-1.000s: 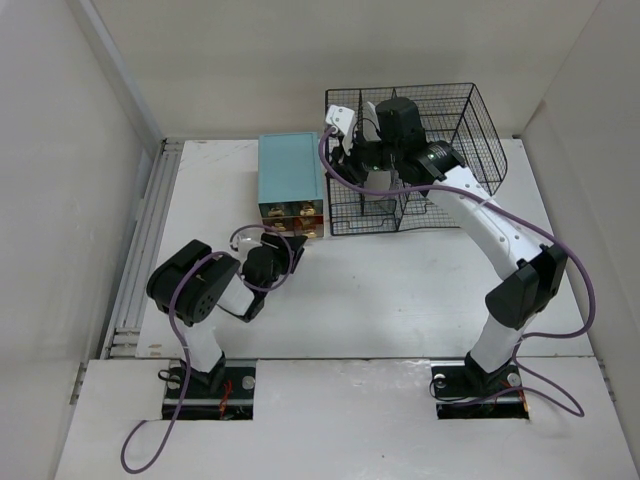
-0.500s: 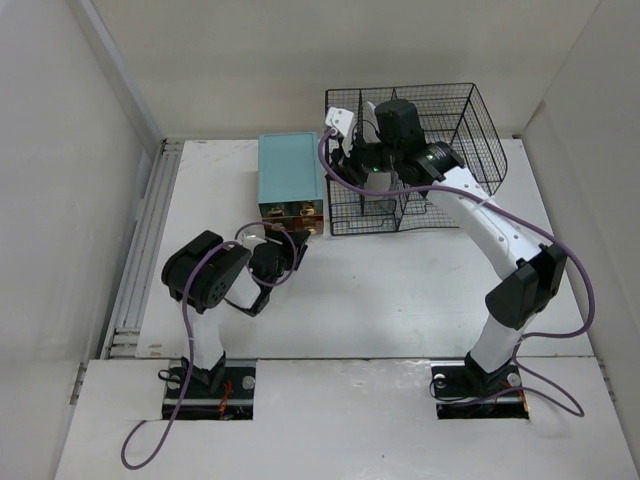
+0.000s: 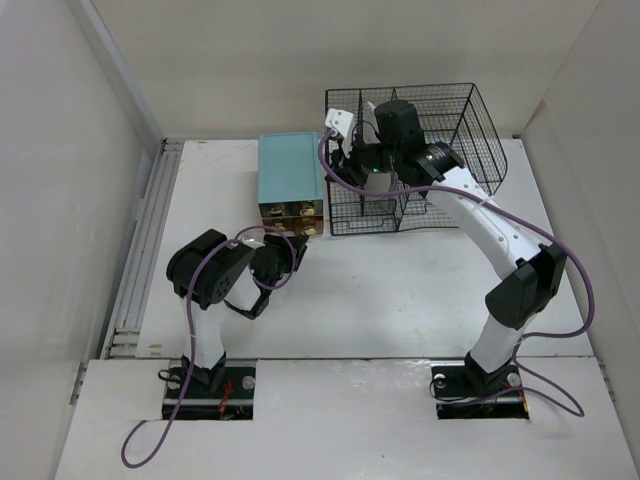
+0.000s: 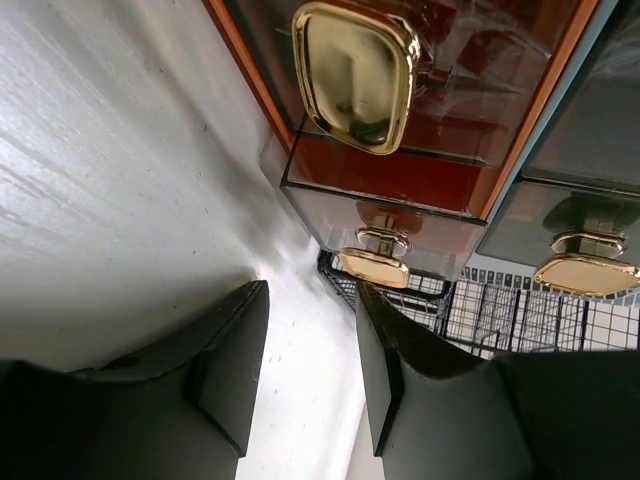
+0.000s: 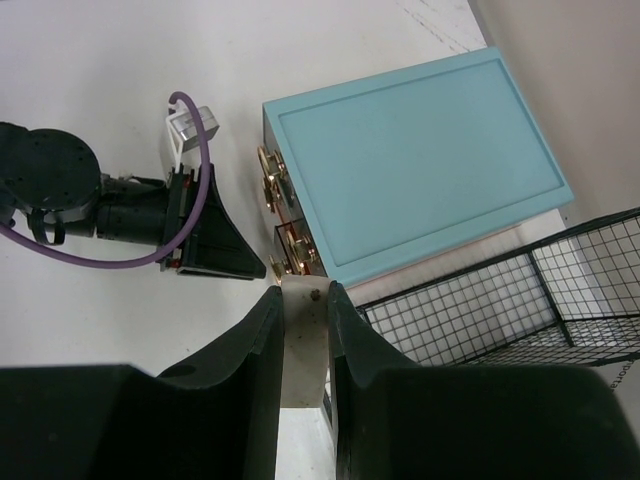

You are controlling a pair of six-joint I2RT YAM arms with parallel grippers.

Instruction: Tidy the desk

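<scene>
Since a second ago the left arm's elbow is swinging toward three o'clock, while the left pincer (image 4: 310,300), jaws parted and empty, is hovering just short of a gold knob (image 4: 372,267) on the teal drawer box (image 3: 290,180) at its twelve o'clock. The right pincer (image 5: 303,295) is clenching a pale flat strip (image 5: 303,345) above the nine o'clock edge of the wire basket (image 3: 480,120). The desk (image 3: 400,290) is lying white beneath both arms, and a drawer pull is likely coming next.

Robotics lab test cell: white panels (image 3: 60,150) wall a white counter (image 3: 400,290) bearing bolted left arm (image 3: 205,280) and right arm (image 3: 490,228).
</scene>
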